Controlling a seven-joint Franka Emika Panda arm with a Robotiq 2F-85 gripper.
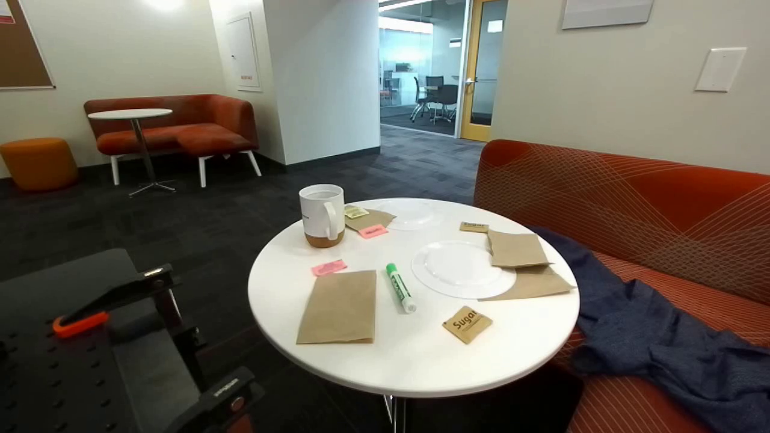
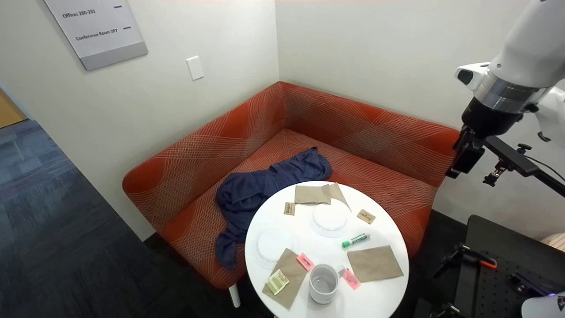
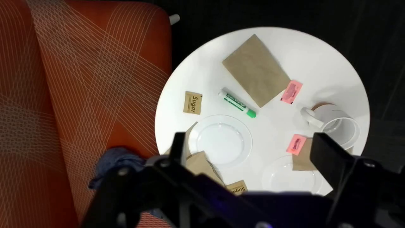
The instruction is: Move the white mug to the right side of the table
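Start with the gripper (image 3: pixel 249 141), pointing down from high up, with wide-parted jaws and nothing held between. Judge the step in hand to be the approach, with no grasp made yet. Travel with that spread, high enough to pass over the brown napkin (image 1: pixel 340 308), the sugar packet (image 1: pixel 468 325) and the green-capped marker (image 1: pixel 400 288) on the near part of the table (image 1: pixel 415 356). Avoid catching the nearer pink packet (image 1: pixel 329 267).

Find the white mug (image 1: pixel 317 218) just past that packet, upright near the table's edge, well apart from the gripper, and showing beside a finger (image 3: pixel 329 158) in the wrist view. Centre over the body, not the handle (image 3: pixel 312 120), apparently turned towards the table's middle. Rotate the wrist so as to close on the two sides flanking the handle, then descend straight. Cannot tell whether to count on room for the whole body; failing that, pinch the wall with one finger inside the rim. Beyond, beware of nudging the yellow packet (image 1: pixel 355 211), lying on another napkin (image 1: pixel 372 220).

Lift straight up and carry level, in case of liquid inside. Take "right", as a judgement, to mean the side by the red sofa (image 2: pixel 353 157). Lower upright onto flat tabletop, off the pale plate (image 1: pixel 460 267) and the folded napkins (image 1: pixel 518 248) at its edge, and let go only after full contact.
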